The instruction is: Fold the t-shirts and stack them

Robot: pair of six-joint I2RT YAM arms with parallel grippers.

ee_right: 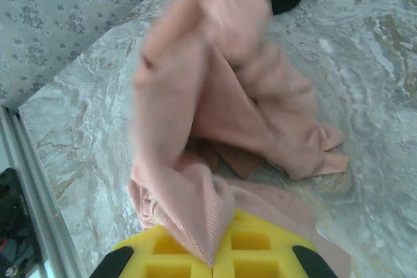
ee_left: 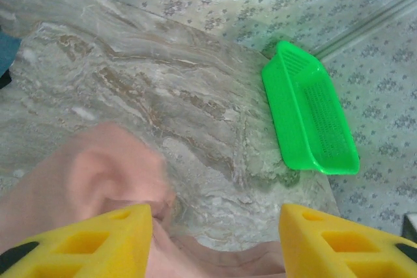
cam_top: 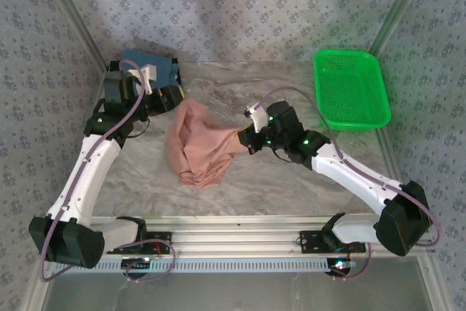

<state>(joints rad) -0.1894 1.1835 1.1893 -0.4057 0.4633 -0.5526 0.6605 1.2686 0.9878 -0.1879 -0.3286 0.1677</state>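
Right end effector [ee_right: 214, 253] tight on crumpled salmon-pink t-shirt [cam_top: 198, 147], long axis apparently near-to-far.

The crumpled salmon-pink cloth t-shirt [cam_top: 198, 147] is plain, while the folded cloth shirt [cam_top: 156, 60] is teal-blue. The rectangular plastic mesh basket [cam_top: 351, 89] is bright green, the stone-look tabletop [cam_top: 291, 187] marbled grey, cream and brown, and the wall covering [cam_top: 240, 5] pale grey-blue with small repeated flower sprigs.

A crumpled salmon-pink t-shirt [cam_top: 198, 147] is held at its three-o'clock edge by the right gripper [cam_top: 245, 138], and a green basket [cam_top: 351, 92] is seen at two o'clock.
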